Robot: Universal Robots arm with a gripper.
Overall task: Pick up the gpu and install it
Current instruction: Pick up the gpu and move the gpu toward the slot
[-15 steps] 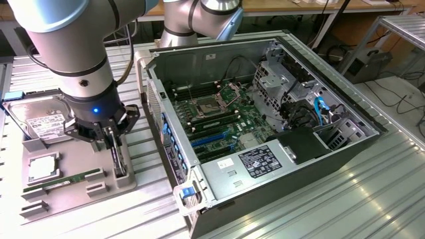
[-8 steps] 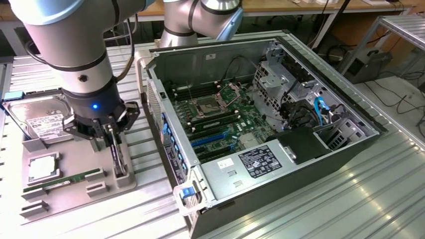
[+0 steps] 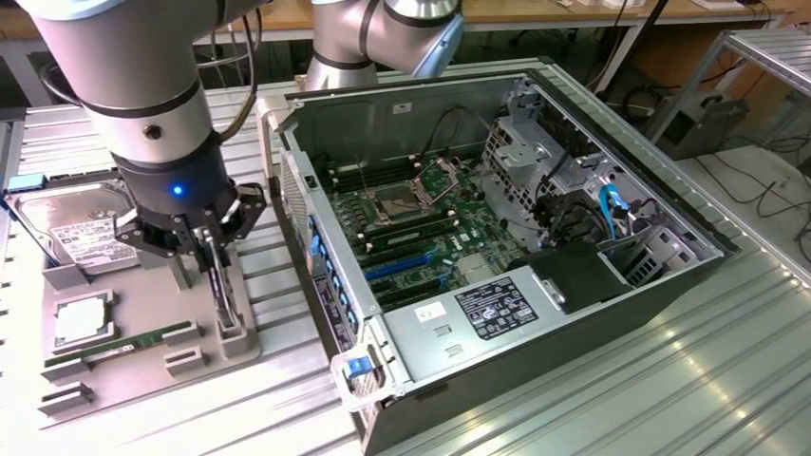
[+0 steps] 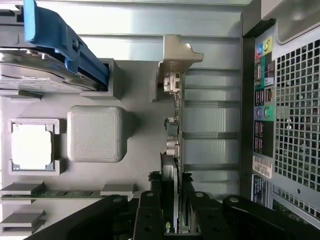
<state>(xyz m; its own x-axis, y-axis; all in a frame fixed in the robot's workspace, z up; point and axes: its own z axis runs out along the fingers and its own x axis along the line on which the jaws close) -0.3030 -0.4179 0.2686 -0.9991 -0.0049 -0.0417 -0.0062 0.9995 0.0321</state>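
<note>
one arm, one pincer, one gpu: from my remote seat i count a single slim dark card. it stands on its long edge in a slot of the one grey tray, at the side nearest the computer case. the pincer grips it, two black fingers closed part way onto its flat faces, and the card sits in its slot. the tray also carries one silver hard drive with a white label, one square silvery processor, one narrow green memory stick and, in the wrist view, one rounded grey block. the tray looks matte and moulded, with raised holders. tray and case rest just beside each other on a ribbed, shiny metal surface. the one case lies on its side, open, its green board and black wiring showing. behind it i see wooden-topped benches and loose cables.
</note>
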